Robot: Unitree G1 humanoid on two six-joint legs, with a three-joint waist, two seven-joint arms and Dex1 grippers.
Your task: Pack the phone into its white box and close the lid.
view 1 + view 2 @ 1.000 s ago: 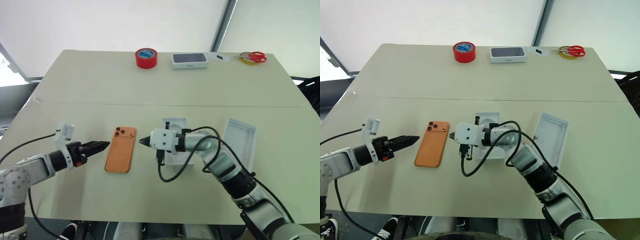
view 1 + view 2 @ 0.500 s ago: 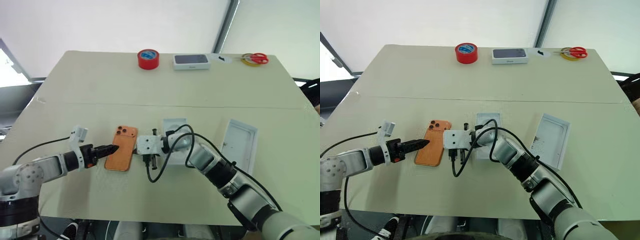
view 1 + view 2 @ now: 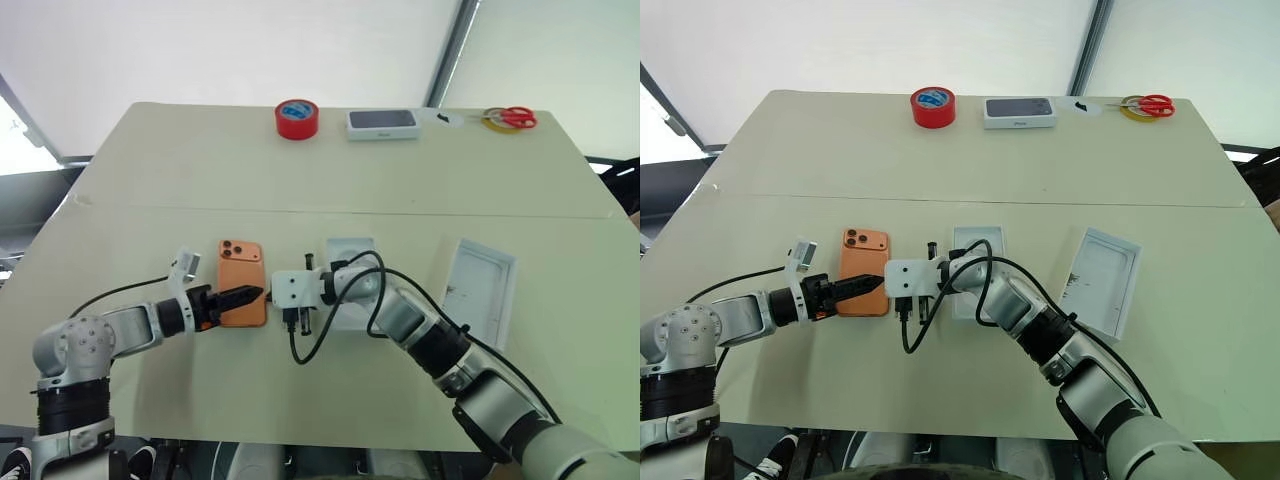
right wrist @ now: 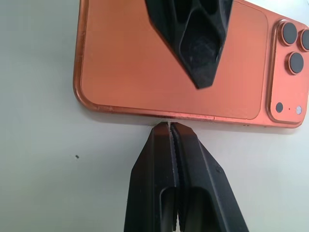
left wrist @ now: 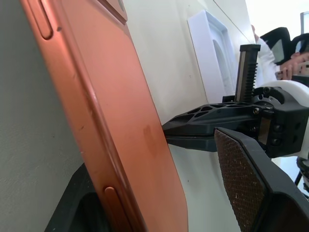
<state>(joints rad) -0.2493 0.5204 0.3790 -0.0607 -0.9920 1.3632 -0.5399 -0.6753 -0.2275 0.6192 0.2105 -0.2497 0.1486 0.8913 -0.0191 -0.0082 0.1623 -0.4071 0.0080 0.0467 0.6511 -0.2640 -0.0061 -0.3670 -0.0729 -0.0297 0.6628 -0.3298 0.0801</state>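
1. phone (image 3: 240, 276) lies flat on the table (image 3: 200, 160), orange back up, at about 8 o'clock from the table's centre. its long sides run 12 to 6, and the camera cluster sits in its 11 o'clock corner.
2. left gripper (image 3: 254, 294) comes in from the phone's 8 o'clock and lies across its lower middle, tips close to the 3 o'clock long side.
3. left claw is apart, with the phone's edge between the two fingers. the textured pad (image 5: 241, 183) stands clear of the back. the other finger is low at the phone's rim, and i can't tell if it's under the phone.
4. right gripper (image 4: 169, 126) points toward 9 o'clock, at the phone's 3 o'clock long side.
5. right claw is fully together with nothing in it. the tips are at the phone's edge, touching or a hair off, can't tell which.
6. the two grippers' tips are just beside each other, near the phone's 4 o'clock edge.
7. white tray (image 3: 350, 246) with an arched recess sits at the phone's 3 o'clock, partly behind the right arm.
8. lid (image 3: 482, 290) is further out at 3 o'clock, plain white inside up, well apart from the phone.
9. along the 12 o'clock edge of the table: red tape roll (image 3: 296, 118), box with a dark phone picture (image 3: 381, 122) and red scissors (image 3: 512, 117).
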